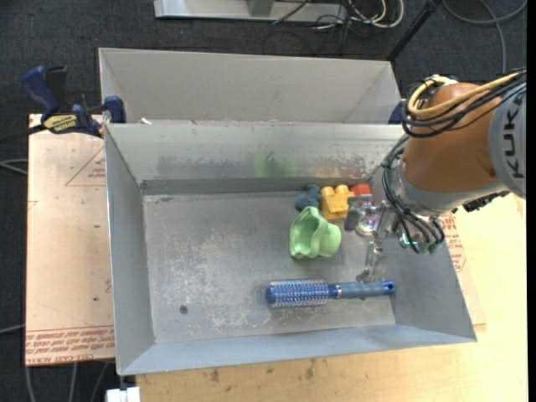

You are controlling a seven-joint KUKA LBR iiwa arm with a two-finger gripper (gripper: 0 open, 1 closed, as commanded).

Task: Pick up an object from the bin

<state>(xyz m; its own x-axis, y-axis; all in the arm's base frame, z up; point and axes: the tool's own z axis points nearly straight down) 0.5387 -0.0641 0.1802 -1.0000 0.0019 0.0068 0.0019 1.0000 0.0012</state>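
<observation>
Plainly, the end effector (369,270) hangs at the 3 o'clock side of the grey metal bin (209,258), just above the handle end of a blue plastic hairbrush with a bristled oval head (311,292). The hairbrush lies flat toward 5 o'clock on the bin floor, its head pointing to 9 o'clock. Whether the end effector is open or closed I cannot tell, and nothing shows as gripped.

The main risk, as I judge it, is the handle. It is thin, round and low against the metal, so a closing grip could slip off or nudge it aside. A hold so far from the heavy head could also let the hairbrush tip and drop.

At 10 o'clock from the end effector sits a crumpled green soft thing (314,234), just beside it, which a sideways drift could snag. Farther off at 11 o'clock, by the back wall, are a yellow plastic block (336,200), a small red piece (361,189) and a dark blue piece (307,198). The sloping right wall stands close.
</observation>
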